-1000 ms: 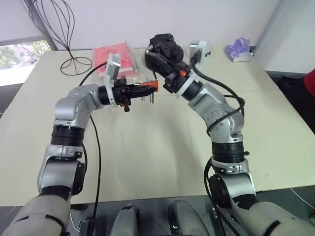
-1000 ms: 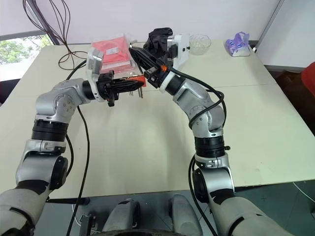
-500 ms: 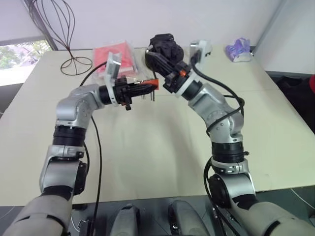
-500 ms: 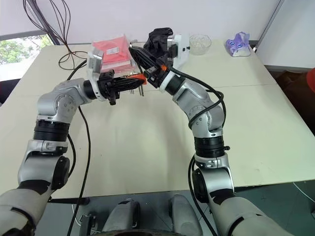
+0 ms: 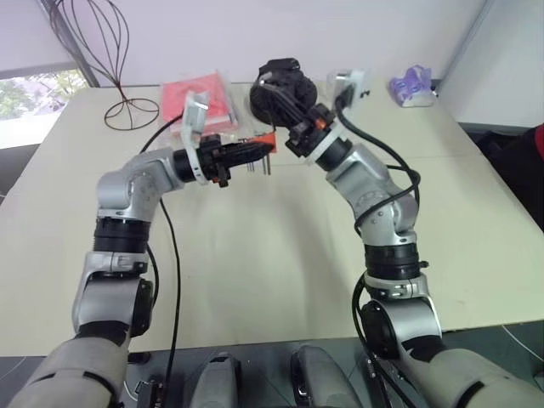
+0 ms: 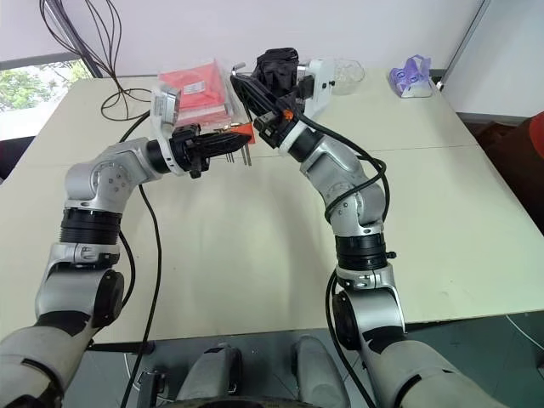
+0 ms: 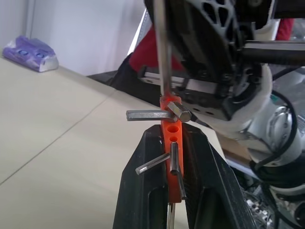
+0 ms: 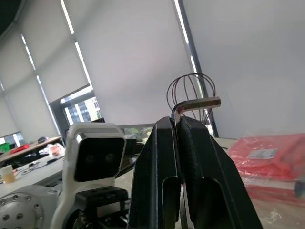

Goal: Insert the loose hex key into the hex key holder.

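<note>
The loose hex key (image 8: 196,103) is clamped between the closed black fingers of the right gripper (image 8: 178,125). Only its bent end shows past the tips, a short grey bar with flat facets, lying about crosswise to the fingers. In the left wrist view its long, thin, shiny shaft (image 7: 162,47) runs straight down onto the top end of the hex key holder (image 7: 172,148). The left gripper (image 7: 172,143) is closed on this orange plastic block, with small round holes and several short grey keys sticking out sideways. Both are held above the pale table (image 5: 280,246), near a red packet (image 5: 200,98) in clear plastic.
</note>
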Robot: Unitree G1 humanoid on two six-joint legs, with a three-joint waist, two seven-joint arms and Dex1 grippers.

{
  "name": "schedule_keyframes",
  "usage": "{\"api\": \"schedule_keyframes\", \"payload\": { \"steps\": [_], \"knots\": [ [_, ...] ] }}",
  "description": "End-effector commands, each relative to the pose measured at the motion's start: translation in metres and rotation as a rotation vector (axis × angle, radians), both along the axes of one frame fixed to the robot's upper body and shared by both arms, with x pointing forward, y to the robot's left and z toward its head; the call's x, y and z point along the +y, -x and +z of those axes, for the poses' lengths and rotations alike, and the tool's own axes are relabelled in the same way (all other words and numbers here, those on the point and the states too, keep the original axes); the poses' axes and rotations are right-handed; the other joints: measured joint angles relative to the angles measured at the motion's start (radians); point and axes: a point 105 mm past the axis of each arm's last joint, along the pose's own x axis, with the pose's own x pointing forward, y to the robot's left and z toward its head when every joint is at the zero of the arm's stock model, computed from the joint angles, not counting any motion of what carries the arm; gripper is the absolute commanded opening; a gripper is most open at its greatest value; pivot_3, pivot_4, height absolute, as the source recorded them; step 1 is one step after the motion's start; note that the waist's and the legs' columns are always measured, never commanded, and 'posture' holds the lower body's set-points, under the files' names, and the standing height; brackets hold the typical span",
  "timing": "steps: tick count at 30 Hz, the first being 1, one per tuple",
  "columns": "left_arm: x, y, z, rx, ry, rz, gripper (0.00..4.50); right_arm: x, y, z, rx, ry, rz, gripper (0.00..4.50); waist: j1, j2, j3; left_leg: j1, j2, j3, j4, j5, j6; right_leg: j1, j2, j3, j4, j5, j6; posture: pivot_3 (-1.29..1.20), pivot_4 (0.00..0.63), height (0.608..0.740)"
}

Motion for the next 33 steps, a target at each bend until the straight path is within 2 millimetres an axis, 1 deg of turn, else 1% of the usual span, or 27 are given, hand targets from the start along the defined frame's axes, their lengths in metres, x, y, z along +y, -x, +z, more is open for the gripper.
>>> {"api": "schedule_keyframes", "payload": {
  "steps": [1,3,5,10,14,17,24,28,33],
  "knots": [
    [0.007,0.008,0.026,-0.094,0.037,-0.001,0.00,-0.004,-0.002,0.003,-0.017,-0.008,-0.018,0.07,0.000,0.000,0.000,0.000,0.000,0.000,0.000,0.000,0.000,0.000,0.000,0.000,0.000,0.000,0.000,0.00,0.150,0.740],
    [0.007,0.007,0.026,-0.097,0.035,0.007,0.00,-0.004,-0.002,0.004,-0.017,-0.010,-0.013,0.07,0.001,0.000,0.000,0.000,0.000,0.000,0.000,0.000,0.000,0.000,0.000,0.000,0.000,0.000,0.000,0.00,0.150,0.740],
    [0.006,0.008,0.021,-0.098,0.010,0.003,0.00,-0.002,0.000,0.007,-0.024,-0.018,-0.005,0.07,0.001,0.000,0.000,0.000,0.000,0.000,0.000,0.000,0.000,0.000,0.000,0.000,0.000,0.000,0.000,0.00,0.150,0.740],
    [0.003,0.011,-0.004,-0.084,-0.094,-0.015,0.00,0.000,0.004,0.019,-0.055,-0.040,0.003,0.07,0.000,0.000,0.000,0.000,0.000,0.000,-0.001,0.000,0.000,0.000,0.000,0.000,0.000,0.000,0.000,0.00,0.150,0.740],
    [0.002,0.011,-0.018,-0.080,-0.143,-0.023,0.00,0.001,0.007,0.027,-0.075,-0.052,0.012,0.07,0.001,0.000,0.000,0.000,0.000,0.000,0.000,0.000,0.000,0.000,0.000,0.000,0.000,0.000,0.000,0.00,0.150,0.740],
    [0.003,0.007,-0.016,-0.086,-0.129,-0.008,0.00,0.003,0.012,0.033,-0.084,-0.063,0.032,0.07,0.001,0.000,0.000,0.000,0.000,0.000,0.000,0.000,0.000,0.000,0.000,0.000,0.000,0.000,0.000,0.00,0.150,0.740],
    [0.003,-0.004,-0.001,-0.117,-0.081,0.025,0.00,0.009,0.019,0.030,-0.077,-0.058,0.064,0.07,0.001,0.000,0.000,0.000,0.000,0.000,0.000,0.000,0.000,0.000,0.000,0.000,0.000,0.000,0.000,0.00,0.150,0.740],
    [0.001,-0.004,0.006,-0.121,-0.056,0.017,0.00,0.009,0.019,0.026,-0.065,-0.055,0.066,0.07,0.001,0.000,0.000,0.000,0.000,0.000,0.000,0.000,0.000,0.000,0.000,0.000,0.000,0.000,0.000,0.00,0.150,0.740],
    [0.000,-0.002,0.008,-0.124,-0.050,0.010,0.00,0.010,0.018,0.023,-0.055,-0.056,0.064,0.07,0.001,0.000,0.000,0.000,0.000,0.000,0.000,0.000,0.000,0.000,0.000,0.000,0.000,0.000,0.000,0.00,0.150,0.740]
  ]
}}
